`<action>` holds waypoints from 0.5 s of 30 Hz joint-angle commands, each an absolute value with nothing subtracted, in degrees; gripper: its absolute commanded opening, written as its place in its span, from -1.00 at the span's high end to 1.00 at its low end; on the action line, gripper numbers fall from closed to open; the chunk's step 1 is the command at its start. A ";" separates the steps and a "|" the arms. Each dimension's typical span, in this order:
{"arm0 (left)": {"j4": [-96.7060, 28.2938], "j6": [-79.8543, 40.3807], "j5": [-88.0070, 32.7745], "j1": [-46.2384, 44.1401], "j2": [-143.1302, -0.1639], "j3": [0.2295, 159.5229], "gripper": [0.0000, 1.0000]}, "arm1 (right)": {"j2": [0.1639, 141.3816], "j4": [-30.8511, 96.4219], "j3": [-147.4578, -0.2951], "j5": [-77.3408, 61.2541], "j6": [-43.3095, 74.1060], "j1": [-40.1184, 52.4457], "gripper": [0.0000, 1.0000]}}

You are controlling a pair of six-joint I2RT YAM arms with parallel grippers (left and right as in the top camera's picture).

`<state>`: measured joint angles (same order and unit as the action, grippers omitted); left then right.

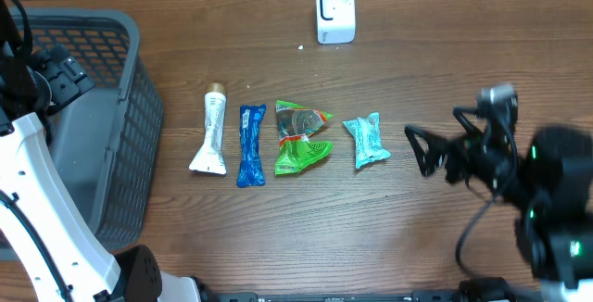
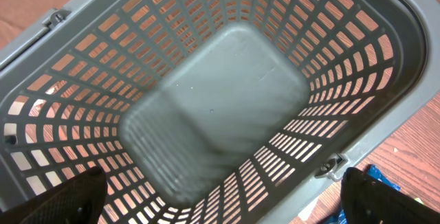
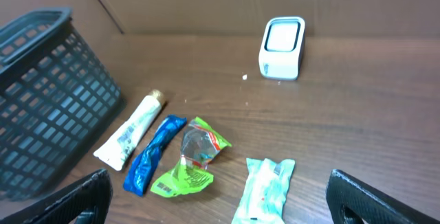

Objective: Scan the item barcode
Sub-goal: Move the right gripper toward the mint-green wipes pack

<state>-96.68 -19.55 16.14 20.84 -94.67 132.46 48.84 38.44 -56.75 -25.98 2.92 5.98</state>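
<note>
Jaws stood spread wide and gripped nothing on both arms. At the left side of the table, the left gripper [image 2: 223, 207] hung above the grey basket [image 2: 220, 100], its camera looking straight down inside. The right gripper [image 1: 417, 151] hovered high over the wooden table [image 1: 463, 52], just right of a row of four items: white tube [image 1: 210, 133], blue packet [image 1: 250, 144], green pouch [image 1: 301, 137] and teal packet [image 1: 367, 141], side by side between basket and gripper, none touched. The teal packet lay nearest the right gripper. At the table's far edge the white scanner [image 1: 334, 11] stood upright, well apart from the row.
</note>
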 commanded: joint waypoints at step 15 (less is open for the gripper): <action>-96.77 -19.29 16.91 20.99 -95.04 132.38 -1.00 | 87.57 39.46 -63.75 -35.75 6.04 4.99 -0.31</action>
<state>-96.68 -19.53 16.14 20.84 -94.67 132.46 84.20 41.08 -62.67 -31.16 5.98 4.38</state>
